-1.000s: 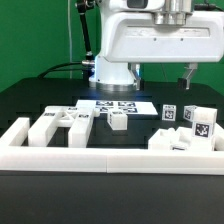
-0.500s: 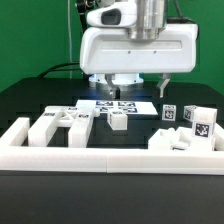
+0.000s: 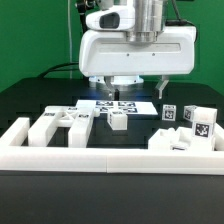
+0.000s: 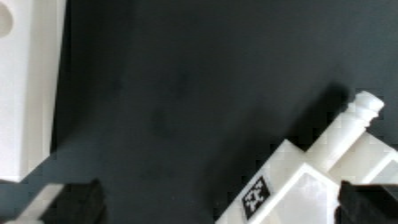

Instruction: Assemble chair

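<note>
The chair's white tagged pieces lie loose along the front of the black table. Blocky ones (image 3: 52, 126) and a bar (image 3: 80, 118) sit at the exterior view's left. A small block (image 3: 117, 119) is in the middle, and tagged blocks (image 3: 199, 122) stand at the right. My gripper (image 3: 130, 88) hangs open above the table behind them, holding nothing. In the wrist view a tagged white piece with a peg (image 4: 317, 180) lies close to one fingertip (image 4: 365, 203). The gripper (image 4: 217, 206) has dark table and part of that piece between its fingers.
The marker board (image 3: 120, 105) lies flat just in front of the gripper. A long low white border rail (image 3: 110, 156) runs along the table's front. A white flat surface (image 4: 25, 80) fills one side of the wrist view.
A second ago the gripper stood further to the exterior view's right and a little higher. It has shifted left and down, and is still moving slowly down. The pieces have not moved.
</note>
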`<action>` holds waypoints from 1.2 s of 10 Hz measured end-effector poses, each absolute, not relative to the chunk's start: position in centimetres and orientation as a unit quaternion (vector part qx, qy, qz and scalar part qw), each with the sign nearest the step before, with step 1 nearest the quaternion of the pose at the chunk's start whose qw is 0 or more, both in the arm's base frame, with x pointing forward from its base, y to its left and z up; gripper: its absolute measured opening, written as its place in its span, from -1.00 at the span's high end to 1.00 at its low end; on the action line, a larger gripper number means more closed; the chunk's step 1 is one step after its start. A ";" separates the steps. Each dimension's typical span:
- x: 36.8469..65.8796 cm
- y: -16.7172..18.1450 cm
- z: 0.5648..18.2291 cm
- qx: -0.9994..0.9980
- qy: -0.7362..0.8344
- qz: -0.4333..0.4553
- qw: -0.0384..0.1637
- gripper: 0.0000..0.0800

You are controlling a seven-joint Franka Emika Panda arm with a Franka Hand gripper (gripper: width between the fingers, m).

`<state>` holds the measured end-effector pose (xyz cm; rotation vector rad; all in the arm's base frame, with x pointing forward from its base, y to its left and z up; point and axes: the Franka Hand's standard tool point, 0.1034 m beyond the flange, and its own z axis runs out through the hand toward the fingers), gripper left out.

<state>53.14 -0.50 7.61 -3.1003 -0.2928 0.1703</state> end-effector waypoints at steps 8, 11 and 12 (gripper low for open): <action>50.8 -1.4 5.7 -0.949 -0.085 0.304 -0.005 -0.62; 49.6 -2.1 4.8 -0.938 -0.057 0.340 -0.026 -0.62; 49.6 -2.1 4.8 -0.938 -0.057 0.340 -0.026 -0.62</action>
